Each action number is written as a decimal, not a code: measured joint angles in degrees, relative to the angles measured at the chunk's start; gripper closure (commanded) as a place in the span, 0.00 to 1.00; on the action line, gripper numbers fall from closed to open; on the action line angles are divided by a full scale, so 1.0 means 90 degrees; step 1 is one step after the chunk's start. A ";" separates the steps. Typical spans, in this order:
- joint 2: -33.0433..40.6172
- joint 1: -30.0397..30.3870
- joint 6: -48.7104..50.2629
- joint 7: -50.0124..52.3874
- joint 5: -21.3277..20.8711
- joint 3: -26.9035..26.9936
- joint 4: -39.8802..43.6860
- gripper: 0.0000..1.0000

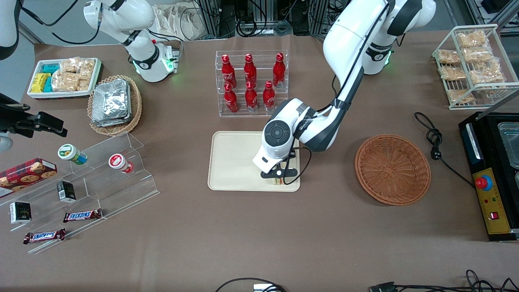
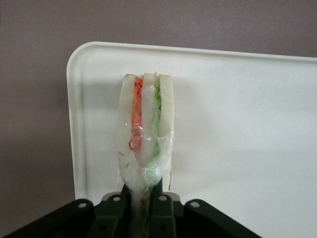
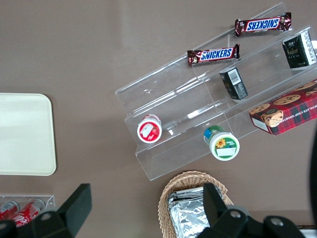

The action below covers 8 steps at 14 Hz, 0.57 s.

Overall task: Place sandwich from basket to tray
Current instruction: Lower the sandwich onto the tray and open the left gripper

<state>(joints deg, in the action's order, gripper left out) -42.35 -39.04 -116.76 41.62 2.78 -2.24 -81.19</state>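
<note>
My gripper [image 1: 278, 177] is over the cream-beige tray [image 1: 233, 162], at the tray's corner nearest the front camera and toward the basket. It is shut on the sandwich [image 2: 145, 134], a clear-wrapped wedge of pale bread with orange-red and green filling. The fingers [image 2: 113, 208] pinch its wrapped end, and the wedge points out over the tray [image 2: 237, 124]. In the front view only a sliver of the sandwich [image 1: 277, 181] shows under the gripper. The reddish-brown wicker basket [image 1: 392, 168] stands empty beside the tray, toward the working arm's end of the table.
A clear rack of red bottles [image 1: 251, 83] stands farther from the front camera than the tray. A tan basket of foil packets [image 1: 114, 104] and clear stepped shelves with snacks [image 1: 87, 178] lie toward the parked arm's end. A black cable [image 1: 436, 146] and a black appliance [image 1: 492, 170] lie past the basket.
</note>
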 measured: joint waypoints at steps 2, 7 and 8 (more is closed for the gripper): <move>0.0001 0.0000 -0.0001 0.0000 -0.0005 0.0004 0.0025 0.00; 0.0435 0.0050 0.0121 0.0129 -0.0009 0.0219 0.0354 0.00; 0.0672 0.0081 0.0357 0.0138 -0.0012 0.0333 0.0393 0.00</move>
<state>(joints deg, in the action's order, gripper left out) -36.30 -38.31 -113.55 42.86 2.68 0.76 -77.65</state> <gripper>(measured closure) 0.009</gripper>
